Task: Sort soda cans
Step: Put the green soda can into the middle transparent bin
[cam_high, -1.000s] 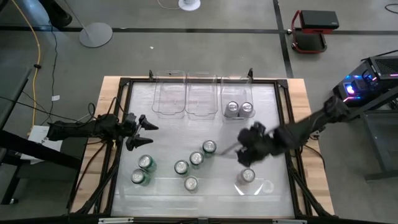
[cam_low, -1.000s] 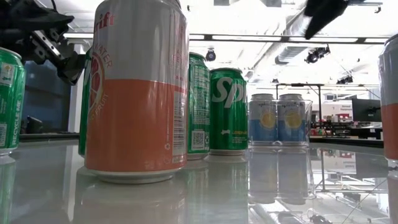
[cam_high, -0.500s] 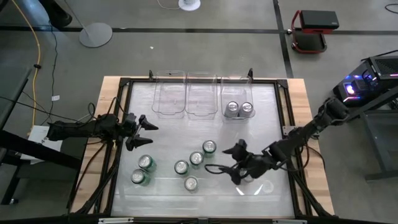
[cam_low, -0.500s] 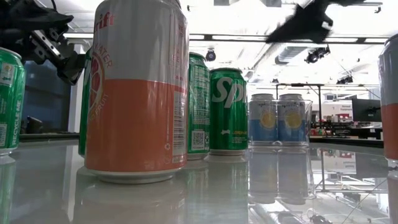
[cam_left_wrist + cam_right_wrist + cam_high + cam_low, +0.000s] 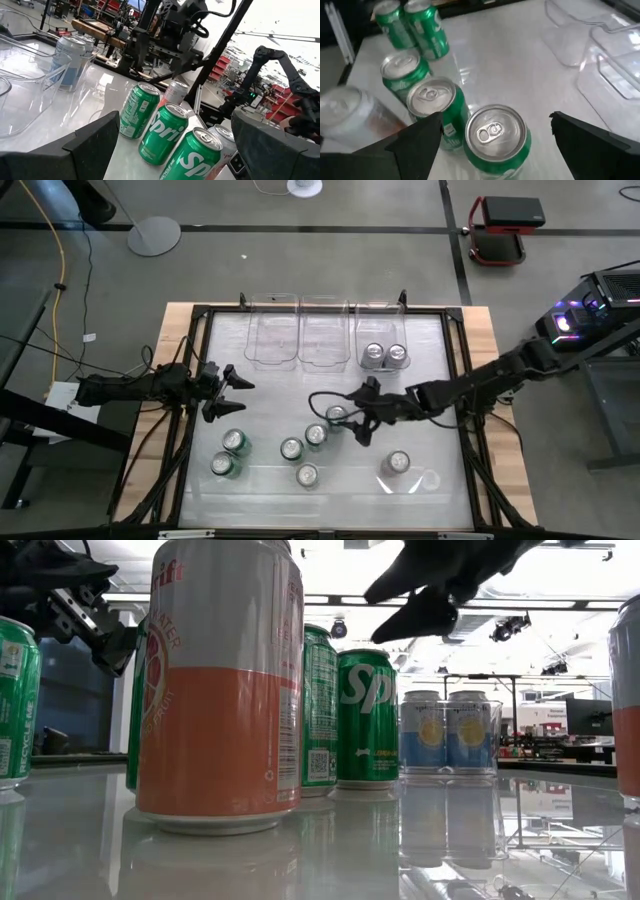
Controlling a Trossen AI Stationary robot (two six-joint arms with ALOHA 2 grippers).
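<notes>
Here's my target: the green can (image 5: 337,416) at the upper right end of the loose cluster on the table (image 5: 452,422), its silver top right below me, big and centred in my wrist view (image 5: 496,134). My right claw (image 5: 362,427) hangs just beside it, arm stretched in from the right edge, fingers spread wide with nothing in them; the dark finger (image 5: 417,142) on one side and its partner on the other frame the can nicely. A second green can (image 5: 316,434) stands just beside my target, nearly touching it, and a third (image 5: 291,448) sits next in the line, so the trick here is threading one finger into that tight gap without knocking the neighbour. I'd judge the clean way is to come straight down, keep the fingers wide until they pass the rim, centre on the can's body, then close square across it. Further out, a silver and orange can (image 5: 306,475) stands near the front edge, two more green ones (image 5: 235,442) sit at the left, and a lone silver can (image 5: 397,464) stands off to the right. At the back, three clear bins: the right one (image 5: 382,331) already holds two silver cans (image 5: 384,355), the middle bin (image 5: 323,330) and left bin (image 5: 272,330) hold nothing. My left claw (image 5: 222,391) waits at the left side, fingers apart, holding nothing.
</notes>
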